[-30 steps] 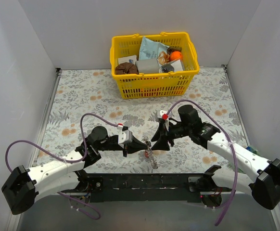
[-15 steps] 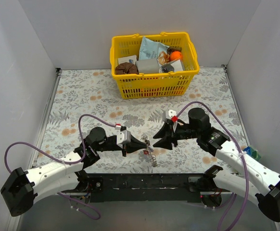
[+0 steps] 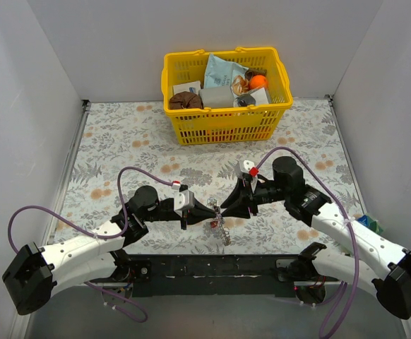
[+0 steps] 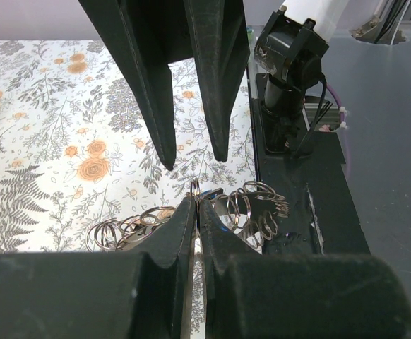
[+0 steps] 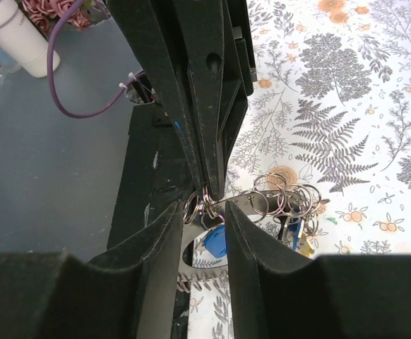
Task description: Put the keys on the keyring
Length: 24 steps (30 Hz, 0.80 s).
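The keyring (image 3: 222, 232) hangs from my left gripper above the table's front part with several small split rings and keys on it. In the right wrist view its grey band (image 5: 246, 203) shows with a blue key (image 5: 214, 244) and a yellowish key (image 5: 301, 244). My left gripper (image 3: 211, 212) is shut on a small split ring (image 4: 195, 189) of the bunch. My right gripper (image 3: 225, 208) faces it, open, its fingers (image 5: 174, 233) either side of that ring and the left fingertips. More rings (image 4: 121, 229) hang beside the left gripper (image 4: 196, 201). A red key shows in the top view.
A yellow basket (image 3: 227, 123) full of packets stands at the back centre. The black base bar (image 3: 212, 267) runs along the front edge just under the key bunch. Grey walls close the left and right sides.
My right gripper drew back to the right half a second ago and has now come back to the left, against the left fingertips. The left gripper has held its grip and place.
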Motion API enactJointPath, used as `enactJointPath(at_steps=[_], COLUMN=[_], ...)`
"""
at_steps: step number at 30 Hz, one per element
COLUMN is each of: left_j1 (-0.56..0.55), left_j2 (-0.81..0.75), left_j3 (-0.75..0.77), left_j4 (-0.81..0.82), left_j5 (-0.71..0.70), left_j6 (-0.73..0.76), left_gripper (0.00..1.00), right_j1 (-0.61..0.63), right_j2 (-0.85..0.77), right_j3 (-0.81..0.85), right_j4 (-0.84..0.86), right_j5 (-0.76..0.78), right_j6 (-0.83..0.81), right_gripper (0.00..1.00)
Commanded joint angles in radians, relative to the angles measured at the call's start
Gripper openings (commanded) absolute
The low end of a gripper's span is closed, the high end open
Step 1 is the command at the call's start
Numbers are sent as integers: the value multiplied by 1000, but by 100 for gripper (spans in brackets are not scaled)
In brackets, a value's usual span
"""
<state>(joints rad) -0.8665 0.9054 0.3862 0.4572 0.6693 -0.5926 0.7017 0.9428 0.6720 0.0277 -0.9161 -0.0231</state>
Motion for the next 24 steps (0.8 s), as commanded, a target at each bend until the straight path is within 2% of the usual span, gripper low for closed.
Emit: enactJointPath(at_steps=[1,14,16,20,24], left_j1=[-3,-3,-2,-3,-3], left_j2=[-14,-2,-3,-2,9], left_j3=[29,48,49,56,60], left_j4=[61,57,57,55,57], left_j5=[-2,16,15,21,27], left_j6=[-4,-7,-9,-7,-10], left_gripper=[0,0,0,0,0], right_j1=[7,10,12,12,12], right_j2=[10,36,39,42,36], right_j3=[-14,-54,-60,-58,-63], right_j4=[63,132,144,149,175], right_j5=[-44,-59,-61,-60,-55], right_j6=[15,58,63,69,94], right_gripper=[38,36,34,22,19])
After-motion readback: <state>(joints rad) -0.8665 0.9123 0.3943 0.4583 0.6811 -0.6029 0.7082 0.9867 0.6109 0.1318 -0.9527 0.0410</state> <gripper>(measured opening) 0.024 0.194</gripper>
